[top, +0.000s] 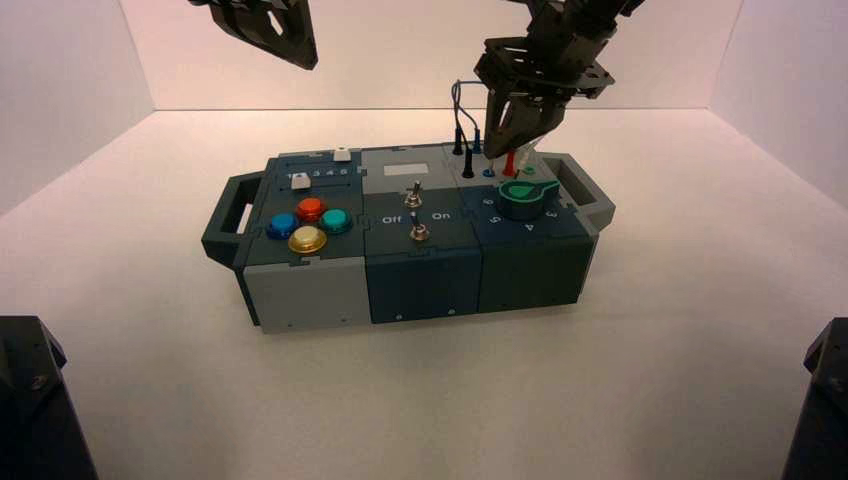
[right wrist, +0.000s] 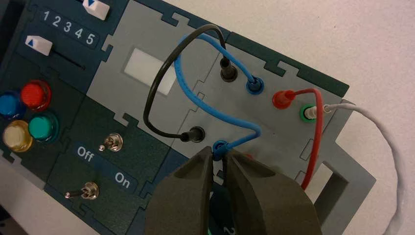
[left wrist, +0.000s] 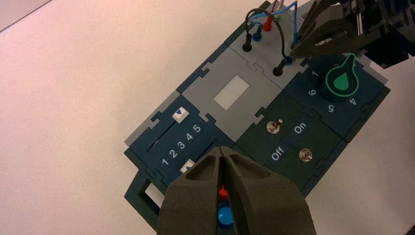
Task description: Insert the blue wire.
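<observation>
white wire (right wrist: 394,147) cut off by the wrist view's edge, red wire's (right wrist: 317,132) near end hidden behind the right tool (right wrist: 220,159), blue plug's (right wrist: 219,152) tip hidden, left arm (top: 265,25) cropped above the box (top: 420,230)

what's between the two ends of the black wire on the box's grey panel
In the right wrist view, a stretch of the blue wire crosses between the black wire's two plugs, over the grey panel.
</observation>
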Action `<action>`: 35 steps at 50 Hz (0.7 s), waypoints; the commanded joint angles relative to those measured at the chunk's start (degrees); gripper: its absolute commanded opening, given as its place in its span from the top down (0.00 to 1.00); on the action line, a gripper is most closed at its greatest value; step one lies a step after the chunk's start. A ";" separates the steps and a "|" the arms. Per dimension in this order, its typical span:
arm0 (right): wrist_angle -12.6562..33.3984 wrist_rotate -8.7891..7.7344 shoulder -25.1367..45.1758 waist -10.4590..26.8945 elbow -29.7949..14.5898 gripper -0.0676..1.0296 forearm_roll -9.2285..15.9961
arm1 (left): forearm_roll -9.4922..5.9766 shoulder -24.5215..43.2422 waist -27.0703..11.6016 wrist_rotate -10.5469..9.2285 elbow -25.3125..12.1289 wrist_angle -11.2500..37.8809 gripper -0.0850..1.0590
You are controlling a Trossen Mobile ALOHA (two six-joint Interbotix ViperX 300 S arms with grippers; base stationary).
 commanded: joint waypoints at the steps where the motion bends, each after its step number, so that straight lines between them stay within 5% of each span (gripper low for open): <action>1: -0.35 0.09 -0.70 0.26 -1.49 0.96 0.00 | -0.09 -0.35 -0.26 0.18 -0.53 -0.53 0.95; 35: -0.79 0.00 -0.53 0.26 -1.67 0.96 -0.35 | -0.09 -0.70 -0.26 0.18 -0.35 -0.44 0.95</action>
